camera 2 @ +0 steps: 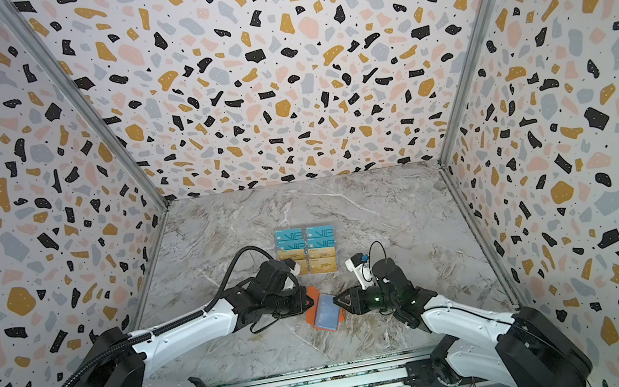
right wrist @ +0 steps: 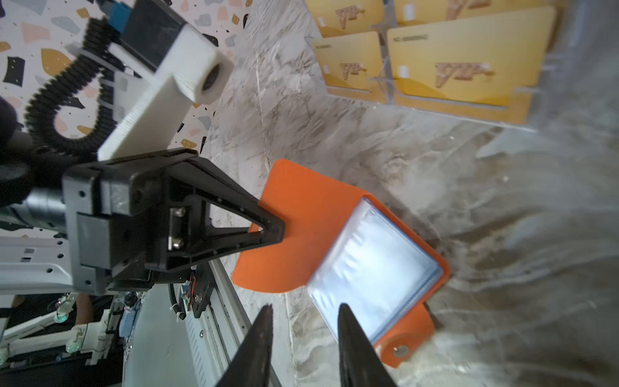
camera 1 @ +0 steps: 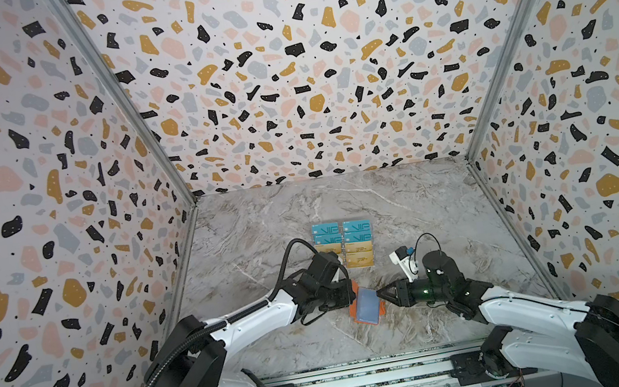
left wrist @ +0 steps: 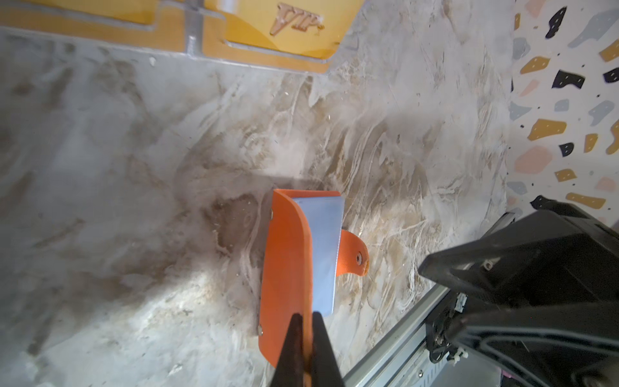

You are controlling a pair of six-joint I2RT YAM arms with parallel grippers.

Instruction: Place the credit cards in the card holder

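The orange card holder (camera 1: 360,318) (camera 2: 312,315) lies open on the marble table between my two grippers, its clear sleeves (right wrist: 375,268) facing up. My left gripper (camera 1: 351,295) (left wrist: 306,316) is shut on the edge of the holder's orange cover flap (right wrist: 301,217) and holds it lifted away from the sleeves. My right gripper (camera 1: 378,295) (right wrist: 304,308) is open at the opposite edge of the sleeves, with table and part of the sleeves showing between its fingers. The credit cards, teal (camera 1: 341,231) and gold (camera 1: 357,254), stand in a clear tiered rack behind the holder.
The snap tab (right wrist: 400,350) sticks out from under the sleeves. The card rack (right wrist: 435,100) stands just beyond both grippers. A metal rail (camera 1: 370,378) runs along the table's front edge, and patterned walls close in the left, right and back.
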